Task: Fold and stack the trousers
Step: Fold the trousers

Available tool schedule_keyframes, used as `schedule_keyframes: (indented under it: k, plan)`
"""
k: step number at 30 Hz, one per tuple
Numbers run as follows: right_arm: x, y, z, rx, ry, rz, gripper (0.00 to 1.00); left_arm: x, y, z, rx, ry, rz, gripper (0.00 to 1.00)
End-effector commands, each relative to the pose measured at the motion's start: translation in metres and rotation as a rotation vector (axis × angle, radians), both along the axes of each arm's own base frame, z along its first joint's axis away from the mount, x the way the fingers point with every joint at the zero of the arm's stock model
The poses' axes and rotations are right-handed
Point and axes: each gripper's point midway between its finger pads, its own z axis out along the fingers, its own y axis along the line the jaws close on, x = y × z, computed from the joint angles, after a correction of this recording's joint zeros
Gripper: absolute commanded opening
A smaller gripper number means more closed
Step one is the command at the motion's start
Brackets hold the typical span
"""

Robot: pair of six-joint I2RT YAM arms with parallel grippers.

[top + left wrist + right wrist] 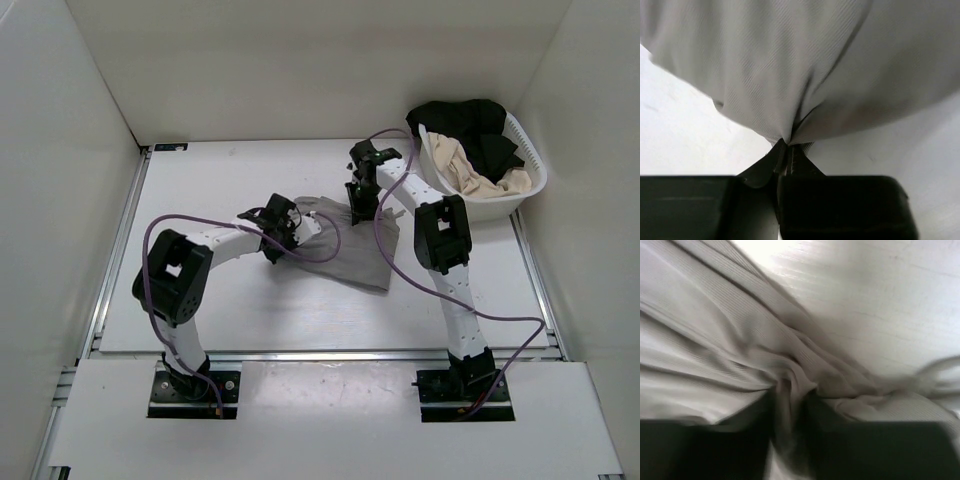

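The taupe-grey trousers (345,245) lie bunched in a folded patch at the middle of the table, between the two arms. My left gripper (277,243) is at their left edge and is shut on a pinch of the fabric (790,75), which spreads out from the fingertips (792,150). My right gripper (358,205) is at their far edge, shut on a fold of the same cloth (740,355); that view is blurred, with fabric bunched between the fingers (820,412).
A white basket (532,165) stands at the back right, holding a black garment (470,125) and a beige-cream garment (470,170). White walls enclose the table on three sides. Purple cables loop off both arms.
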Motion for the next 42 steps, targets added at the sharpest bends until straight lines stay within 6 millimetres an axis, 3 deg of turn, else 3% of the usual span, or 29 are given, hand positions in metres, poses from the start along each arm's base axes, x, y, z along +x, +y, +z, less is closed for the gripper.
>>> schedule_keyframes:
  k: [1, 4, 8, 9, 10, 11, 12, 14, 15, 17, 18, 19, 21, 22, 23, 24, 25, 26, 28, 29, 30, 32, 34, 35, 37, 38, 41, 42]
  plan:
    - [0.014, -0.014, 0.007, -0.064, -0.054, -0.067, 0.16, -0.027, 0.012, 0.004, 0.0, 0.028, 0.018, 0.14]
    - [0.03, -0.013, 0.016, -0.066, -0.12, -0.113, 0.04, -0.038, 0.021, 0.002, 0.018, 0.039, 0.023, 0.16]
    - [0.047, -0.004, 0.029, -0.024, -0.184, -0.139, 0.04, -0.039, 0.023, 0.006, 0.021, 0.038, 0.036, 0.32]
    - [0.045, 0.0, 0.03, -0.001, -0.172, -0.131, 0.11, -0.033, 0.019, 0.012, 0.011, 0.021, 0.037, 0.41]
    - [0.046, 0.006, 0.037, 0.033, -0.182, -0.108, 0.47, -0.033, 0.02, 0.015, 0.015, 0.027, 0.037, 0.52]
    - [0.044, 0.009, 0.037, 0.049, -0.177, -0.083, 0.62, -0.036, 0.019, 0.017, 0.016, 0.044, 0.033, 0.6]
    - [0.043, 0.011, 0.045, 0.064, -0.187, -0.07, 0.68, -0.035, 0.019, 0.02, 0.002, 0.055, 0.045, 0.65]
    - [0.047, 0.006, 0.059, 0.047, -0.23, -0.07, 0.74, -0.023, 0.008, 0.042, -0.031, 0.035, 0.036, 0.73]
    - [0.042, 0.006, 0.071, 0.045, -0.246, -0.065, 0.74, -0.027, 0.004, 0.049, -0.046, 0.066, 0.022, 0.79]
    - [0.043, 0.001, 0.088, 0.035, -0.287, -0.077, 0.77, -0.009, -0.01, 0.086, -0.12, 0.019, 0.01, 0.82]
    - [0.045, -0.003, 0.11, 0.031, -0.337, -0.091, 0.77, -0.003, -0.012, 0.099, -0.153, 0.011, 0.011, 0.85]
    - [0.044, -0.007, 0.117, 0.023, -0.353, -0.109, 0.77, 0.009, -0.018, 0.125, -0.228, -0.007, 0.011, 0.93]
    - [0.043, -0.015, 0.15, 0.03, -0.42, -0.172, 0.8, 0.027, -0.023, 0.131, -0.267, -0.009, 0.03, 0.96]
    - [0.04, -0.024, 0.151, -0.002, -0.428, -0.207, 0.82, 0.042, -0.027, 0.145, -0.291, -0.043, 0.029, 0.97]
    - [0.034, -0.03, 0.168, 0.005, -0.457, -0.235, 0.83, 0.052, -0.027, 0.129, -0.282, -0.009, 0.055, 0.97]
    - [0.028, -0.033, 0.169, 0.005, -0.448, -0.269, 0.83, 0.06, -0.03, 0.124, -0.279, -0.005, 0.056, 0.97]
    - [0.021, -0.036, 0.168, 0.005, -0.436, -0.282, 0.83, 0.074, -0.03, 0.128, -0.287, -0.023, 0.087, 0.97]
    - [0.005, -0.043, 0.159, -0.015, -0.397, -0.288, 0.84, 0.08, -0.033, 0.103, -0.262, 0.027, 0.095, 0.97]
    - [-0.014, -0.046, 0.143, 0.003, -0.321, -0.297, 0.84, 0.096, -0.033, 0.089, -0.261, 0.043, 0.137, 0.97]
    - [-0.024, -0.052, 0.14, 0.011, -0.295, -0.309, 0.84, 0.109, -0.034, 0.092, -0.27, 0.025, 0.144, 0.97]
    - [-0.043, -0.056, 0.112, -0.008, -0.225, -0.297, 0.84, 0.114, -0.029, 0.071, -0.248, 0.06, 0.171, 0.97]
    - [-0.064, -0.053, 0.1, 0.05, -0.165, -0.286, 0.83, 0.122, -0.032, 0.064, -0.246, 0.063, 0.171, 0.97]
    - [-0.072, -0.053, 0.085, 0.112, -0.14, -0.318, 0.83, 0.131, -0.033, 0.06, -0.259, 0.064, 0.183, 0.97]
    - [-0.093, -0.062, 0.061, 0.115, -0.08, -0.338, 0.83, 0.132, -0.037, 0.058, -0.274, 0.073, 0.174, 0.97]
    - [-0.097, -0.054, 0.045, 0.216, -0.063, -0.343, 0.82, 0.133, -0.038, 0.055, -0.273, 0.076, 0.174, 0.97]
    - [-0.107, -0.06, 0.031, 0.22, -0.031, -0.363, 0.8, 0.133, -0.038, 0.049, -0.267, 0.087, 0.176, 0.94]
    - [-0.104, -0.059, 0.019, 0.243, -0.027, -0.364, 0.69, 0.136, -0.027, 0.044, -0.268, 0.095, 0.208, 0.8]
    - [-0.105, -0.059, 0.015, 0.235, -0.022, -0.351, 0.63, 0.135, -0.028, 0.039, -0.272, 0.111, 0.229, 0.64]
